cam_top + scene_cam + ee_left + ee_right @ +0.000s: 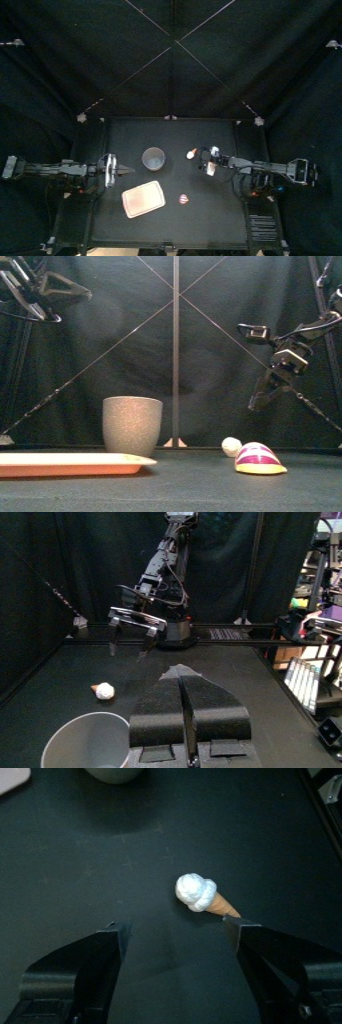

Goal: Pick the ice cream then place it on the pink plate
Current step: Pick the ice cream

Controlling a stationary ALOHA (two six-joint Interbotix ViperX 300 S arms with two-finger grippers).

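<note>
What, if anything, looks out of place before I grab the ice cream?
Only the ice cream looks odd. It lies on its side rather than upright, with the right pincer open above it. The grey cup stands upright and the pink plate lies flat.

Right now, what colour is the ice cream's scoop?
White. The ice cream shows best in the right wrist view.

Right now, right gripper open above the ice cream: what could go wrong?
1. The ice cream lies on its side. The open right gripper, closing on its tapered cone, could squeeze it away.
2. A striped toy lies beside the pink tray on the right arm's side. A low carry may knock it.
</note>
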